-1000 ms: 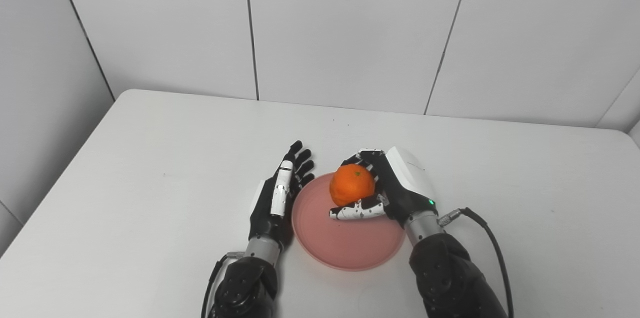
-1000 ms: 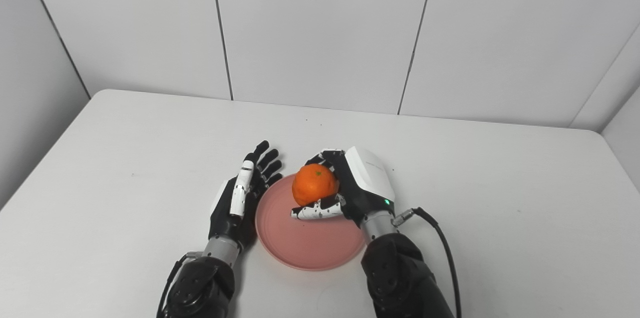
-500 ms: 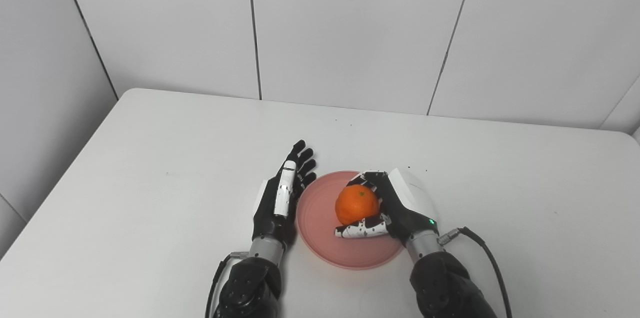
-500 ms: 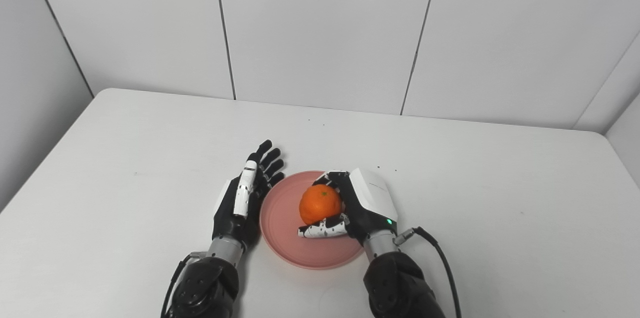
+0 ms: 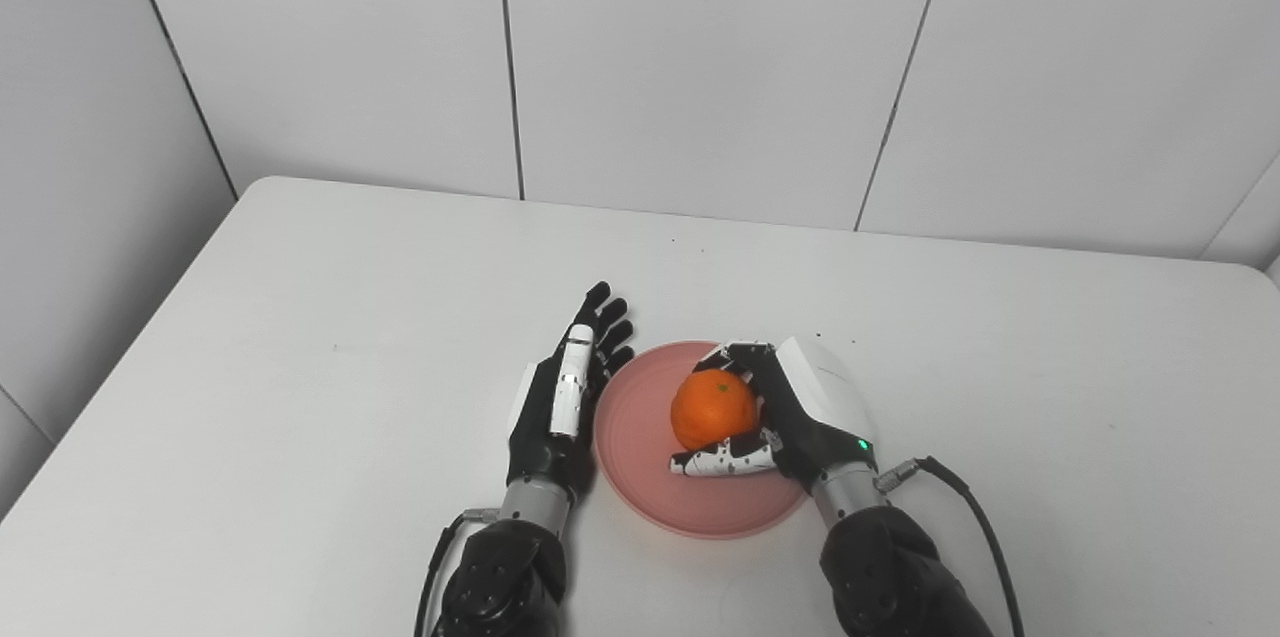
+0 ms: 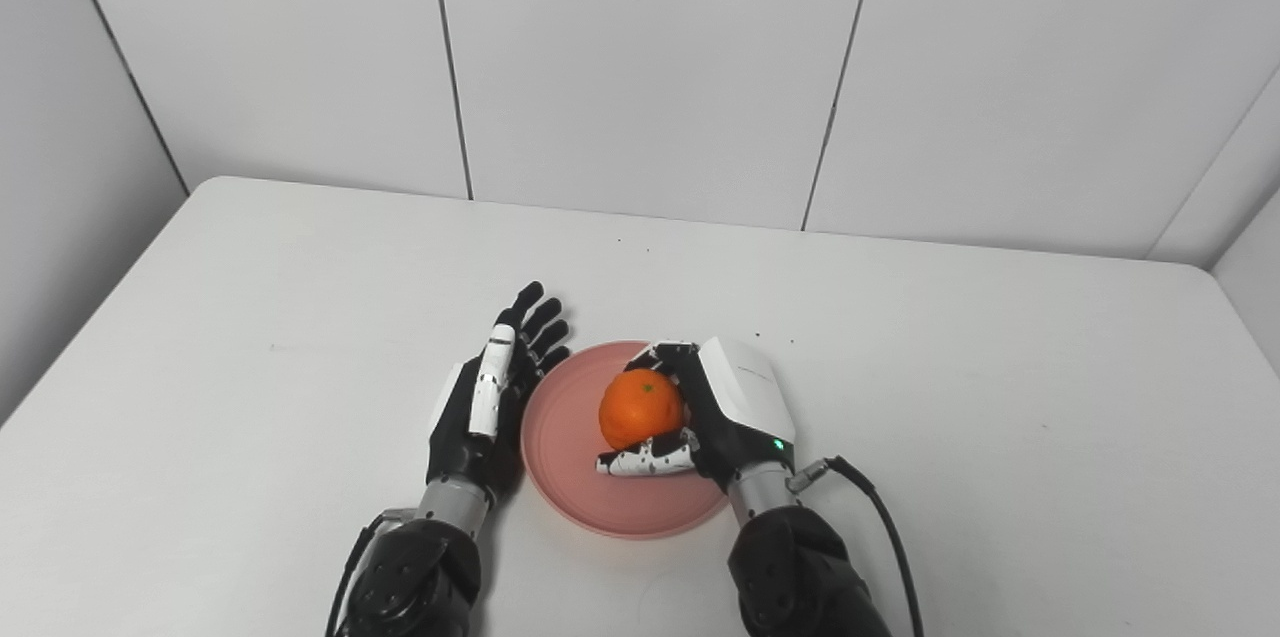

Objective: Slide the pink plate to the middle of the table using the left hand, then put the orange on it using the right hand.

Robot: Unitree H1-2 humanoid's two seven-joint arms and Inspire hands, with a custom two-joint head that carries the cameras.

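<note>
1. The right hand (image 5: 790, 412) is closed around the orange (image 5: 713, 409), fingers curled over its far side and the thumb (image 5: 722, 462) lying under its near side.
2. The orange sits low over the middle of the pink plate (image 5: 640, 477); whether it touches the plate surface cannot be told from either view.
3. The left hand (image 5: 560, 397) holds nothing, its fingers stretched straight and slightly spread, set edge-on just beside the plate's left rim. Contact with the rim cannot be confirmed.
4. The plate lies flat on the white table (image 5: 300, 337), near the middle and towards the front edge.
5. The right eye view shows more bare table to the right of the right arm; otherwise the views agree.
6. A green indicator light (image 5: 860, 443) glows on the right hand's back.
7. No legible writing or brand marking is visible.
</note>
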